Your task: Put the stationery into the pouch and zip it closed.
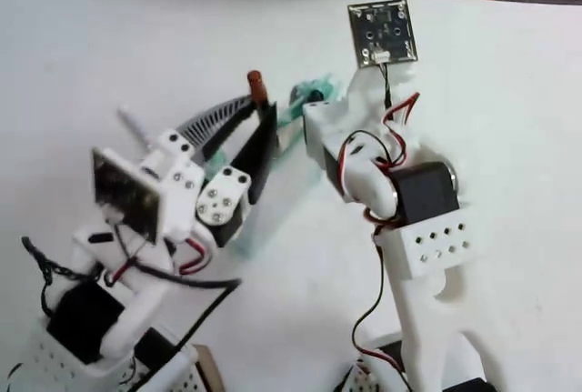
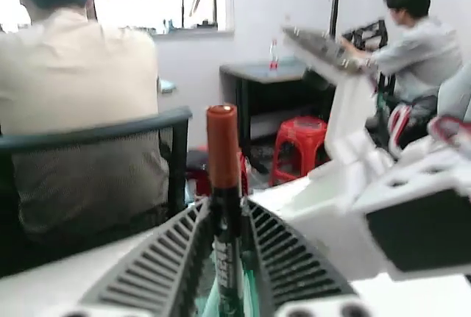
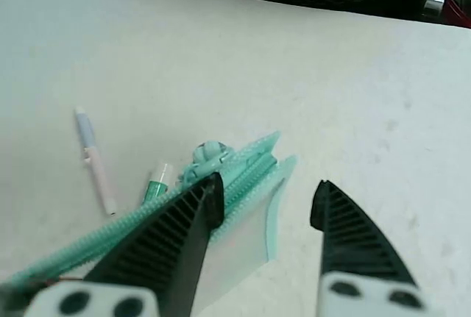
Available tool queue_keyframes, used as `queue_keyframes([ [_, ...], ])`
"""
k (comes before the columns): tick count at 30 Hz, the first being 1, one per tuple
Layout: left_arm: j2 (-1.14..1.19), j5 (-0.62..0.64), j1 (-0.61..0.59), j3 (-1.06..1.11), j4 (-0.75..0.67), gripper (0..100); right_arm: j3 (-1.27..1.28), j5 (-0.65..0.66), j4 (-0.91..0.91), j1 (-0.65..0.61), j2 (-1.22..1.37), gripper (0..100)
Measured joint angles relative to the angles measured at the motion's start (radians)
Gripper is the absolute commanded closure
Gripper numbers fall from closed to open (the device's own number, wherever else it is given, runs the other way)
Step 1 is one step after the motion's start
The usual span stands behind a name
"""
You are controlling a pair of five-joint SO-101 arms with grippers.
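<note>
- Looking down from the high camera, I have the white bench carrying everything, with both arms leaning in over its middle.
- My right tool stands wide. One black finger rests on the toothed zip edge of the flat mint-green pouch, and the other hangs off to the side over the bench.
- That pouch lies on the bench under the right arm, close to the tips of the left tool.
- My left tool is clamped on a black marker with a red-brown cap. The capped end pokes out past the fingers, and mint green shows just below it.
- A slim white pen with a pale blue cap lies on the bench near the pouch, not touching it.
- A short white-capped green item sits just beside the zip edge; I cannot tell what it is.
</note>
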Motion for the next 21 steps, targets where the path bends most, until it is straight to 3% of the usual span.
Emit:
queue_keyframes([
  [2, -0.002, 0.068, -0.005, 0.0, 0.048, 66, 0.0, 0.0, 0.0, 0.0, 0.0, 80.0],
  [5, -0.005, 0.144, -0.011, -0.043, 0.15, 68, 0.0, 0.0, 0.0, 0.0, 0.0, 80.0],
  [10, -0.008, 0.052, -0.069, -0.186, 0.285, 72, 0.0, 0.0, 0.0, 0.0, 0.0, 80.0],
  [14, -0.02, -0.011, -0.227, -0.256, 0.322, 72, 0.0, 0.0, 0.0, 0.0, 0.0, 80.0],
  [21, 0.114, -0.115, -0.618, -0.262, 0.33, 72, 0.0, 0.0, 0.0, 0.0, 0.0, 80.0],
])
